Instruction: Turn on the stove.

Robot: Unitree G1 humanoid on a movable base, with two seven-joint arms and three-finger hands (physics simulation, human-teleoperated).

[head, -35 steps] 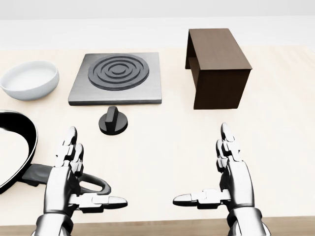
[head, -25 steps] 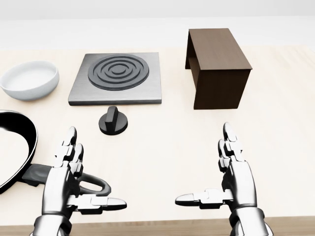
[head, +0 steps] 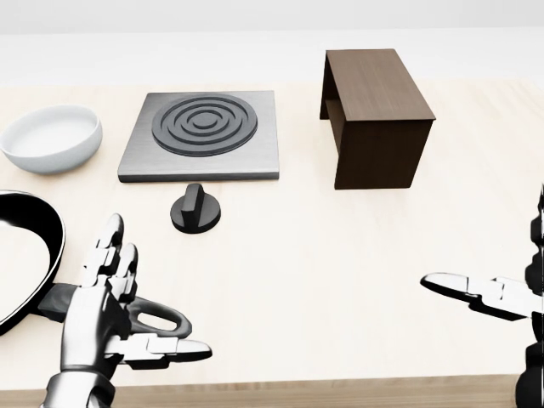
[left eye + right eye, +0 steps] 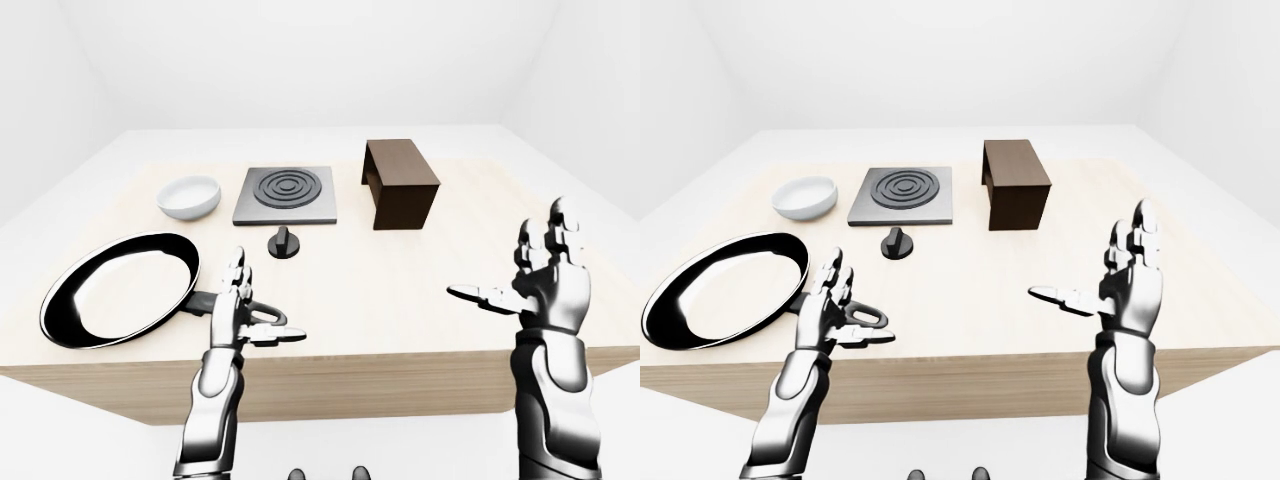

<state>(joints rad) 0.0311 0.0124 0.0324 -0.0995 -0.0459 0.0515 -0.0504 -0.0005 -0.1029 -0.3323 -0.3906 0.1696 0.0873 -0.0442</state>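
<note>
Nearest, the robot's left hand [image 3: 106, 319] hangs low over the table's near edge, fingers spread apart and thumb pointing inward, holding nothing. It sits just over the looped end of the frying pan's handle [image 3: 157, 321]. The right hand [image 4: 1125, 280] is raised well off to the right, palm turned inward, fingers splayed upward and thumb stretched toward the middle, also empty.

The frying pan [image 4: 120, 288] lies on the wooden table [image 4: 400, 300] at the left, its handle pointing right toward the left hand. Further in, near the table's middle, a black knob [image 3: 195, 208] stands alone, clear of both hands. Just beyond it lies the grey stove plate [image 3: 204, 134] with dark concentric rings. To the stove's left rests a white bowl [image 3: 51, 138]; to its right stands a dark brown wooden box [image 3: 374, 115], open on one side.
</note>
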